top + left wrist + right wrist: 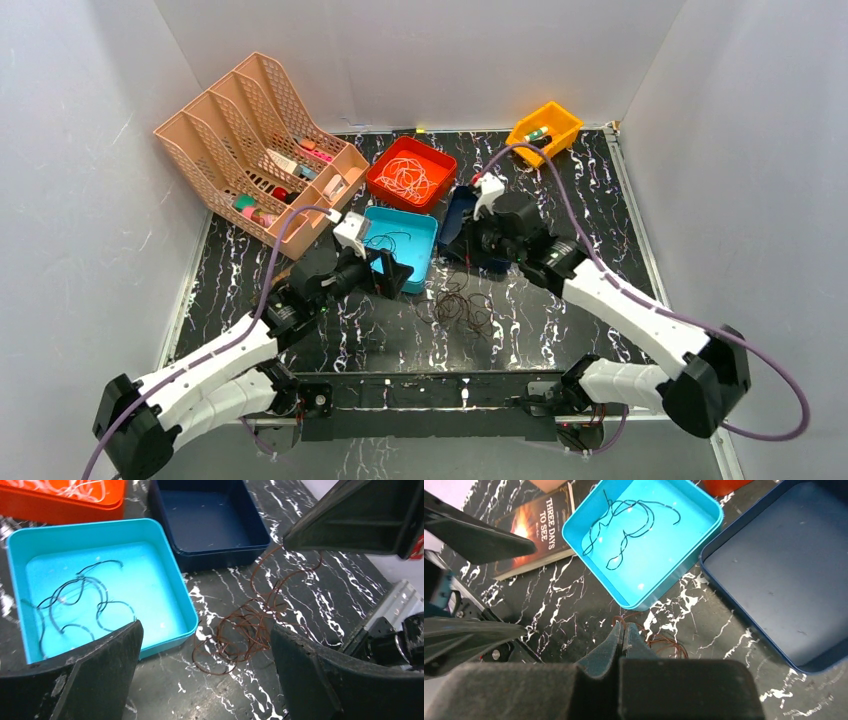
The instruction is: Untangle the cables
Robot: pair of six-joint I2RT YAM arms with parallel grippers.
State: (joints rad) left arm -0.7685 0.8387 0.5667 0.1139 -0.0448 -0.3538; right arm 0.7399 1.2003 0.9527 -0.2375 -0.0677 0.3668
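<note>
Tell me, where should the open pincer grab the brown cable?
Probably a loose outer loop of the brown cable, coming straight down from above: it lies flat on the table, and the right pincer pinches another strand.

Right wrist view: the pinched-together fingers of the right gripper (622,630) cover most of the brown cable (667,643). Only a few loops show just below the turquoise tray (664,560).

The navy tray (774,570), right of the turquoise tray, is cut by the picture's edge.

The book (541,525), left of the turquoise tray, is partly covered by the left gripper (530,586).

Left wrist view: the red tray (60,507), beyond the turquoise tray, is cut at the top, as is its white cable (75,486).

Top view: the contents of the pink rack (240,130) are too small to identify.
</note>
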